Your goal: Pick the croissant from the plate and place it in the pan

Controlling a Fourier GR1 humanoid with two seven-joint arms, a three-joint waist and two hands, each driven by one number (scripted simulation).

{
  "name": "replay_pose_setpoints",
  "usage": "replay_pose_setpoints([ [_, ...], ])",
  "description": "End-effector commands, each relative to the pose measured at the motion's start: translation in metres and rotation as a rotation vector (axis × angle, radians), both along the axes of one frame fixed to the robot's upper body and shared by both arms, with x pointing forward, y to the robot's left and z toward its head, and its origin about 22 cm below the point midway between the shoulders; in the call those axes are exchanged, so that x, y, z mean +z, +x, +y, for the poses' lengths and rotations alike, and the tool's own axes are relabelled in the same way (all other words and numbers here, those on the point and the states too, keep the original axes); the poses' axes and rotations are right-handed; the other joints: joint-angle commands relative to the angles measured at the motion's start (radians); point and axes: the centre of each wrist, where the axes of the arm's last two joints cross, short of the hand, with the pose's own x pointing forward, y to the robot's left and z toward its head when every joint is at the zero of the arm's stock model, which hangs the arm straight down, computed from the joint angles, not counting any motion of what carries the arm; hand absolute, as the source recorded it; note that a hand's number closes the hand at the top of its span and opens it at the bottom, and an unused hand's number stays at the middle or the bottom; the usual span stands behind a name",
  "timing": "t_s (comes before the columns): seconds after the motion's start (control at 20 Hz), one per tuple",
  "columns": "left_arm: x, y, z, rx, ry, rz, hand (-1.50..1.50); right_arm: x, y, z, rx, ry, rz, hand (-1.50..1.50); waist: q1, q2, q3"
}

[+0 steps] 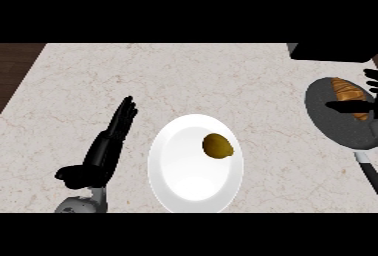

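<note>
Your marble counter point(184, 75) holds a white plate point(181, 185); right hand point(354, 106) fingers spread over the croissant point(345, 90) (in the pan point(336, 125)), left hand point(111, 142) straight.

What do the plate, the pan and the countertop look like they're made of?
The plate: likely glazed ceramic, plain white with a soft sheen. The pan: probably dark metal with a matte, nonstick-looking grey surface and a black handle. The countertop: looks like polished stone, perhaps marble, beige with faint veining.

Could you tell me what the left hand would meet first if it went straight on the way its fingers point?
Nothing, as far as the view shows: the left hand points up the bare counter.
</note>
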Motion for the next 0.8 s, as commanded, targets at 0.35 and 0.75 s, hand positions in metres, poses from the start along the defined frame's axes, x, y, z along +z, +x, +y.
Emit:
replay_pose_setpoints([
  [0.35, -0.012, -0.011, 0.008, 0.02, 0.001, 0.025, 0.0, 0.007, -0.015, -0.031, -0.028, 0.17, -0.408, -1.5, -0.027, -0.011, -0.001],
  [0.75, -0.006, -0.004, 0.015, 0.083, -0.01, 0.034, 0.0, -0.016, -0.052, -0.059, 0.096, 0.42, -0.482, -1.5, -0.063, -0.026, -0.005],
])
